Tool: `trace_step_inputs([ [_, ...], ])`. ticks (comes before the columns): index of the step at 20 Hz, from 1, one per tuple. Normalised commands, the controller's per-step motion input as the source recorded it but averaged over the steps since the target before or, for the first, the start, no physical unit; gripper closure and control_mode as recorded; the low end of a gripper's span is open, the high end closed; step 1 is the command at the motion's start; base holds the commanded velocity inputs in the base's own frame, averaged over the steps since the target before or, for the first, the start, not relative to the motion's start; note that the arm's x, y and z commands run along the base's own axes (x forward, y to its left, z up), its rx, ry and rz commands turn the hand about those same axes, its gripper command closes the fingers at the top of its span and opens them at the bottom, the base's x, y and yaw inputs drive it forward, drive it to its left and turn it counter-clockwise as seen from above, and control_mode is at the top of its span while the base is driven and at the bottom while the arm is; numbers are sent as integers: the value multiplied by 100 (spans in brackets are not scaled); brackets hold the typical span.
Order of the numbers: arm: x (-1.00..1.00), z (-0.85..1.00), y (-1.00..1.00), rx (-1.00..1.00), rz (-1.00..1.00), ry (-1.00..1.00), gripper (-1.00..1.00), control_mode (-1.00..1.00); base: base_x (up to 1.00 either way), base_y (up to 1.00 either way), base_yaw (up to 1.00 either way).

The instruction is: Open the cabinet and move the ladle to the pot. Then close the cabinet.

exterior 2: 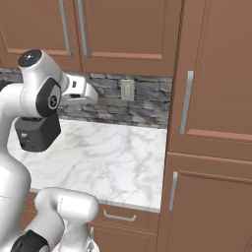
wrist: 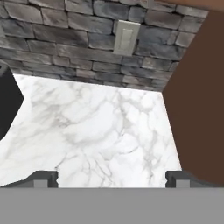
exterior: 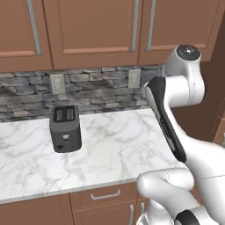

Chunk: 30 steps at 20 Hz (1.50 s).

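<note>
the gripper (wrist: 112,178) stands wide open and holds nothing, pointed down at the marble counter (exterior: 114,145) right of the toaster (exterior: 65,128). the cabinet (exterior: 94,28) hangs above the toaster, doors shut, handles untouched. ladle and pot location: cannot tell. risk: the hand sits well below the cabinet; a direct rise could strike the door's lower edge or miss the thin bar handle (exterior: 136,25).
</note>
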Motion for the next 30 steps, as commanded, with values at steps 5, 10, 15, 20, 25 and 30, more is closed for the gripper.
trace_step_inputs([
  [5,-5,68,0,2,1,0,-100,-100,0,0,0],
  [10,-1,73,0,0,0,-3,-100,-100,0,0,0],
  [15,0,49,1,-6,0,-13,-100,-100,0,0,0],
  [20,0,40,0,-2,0,-9,-100,-100,0,0,0],
  [25,12,21,0,0,1,-1,-100,-100,0,0,0],
  [30,13,13,0,-2,0,-7,-100,-100,0,0,0],
])
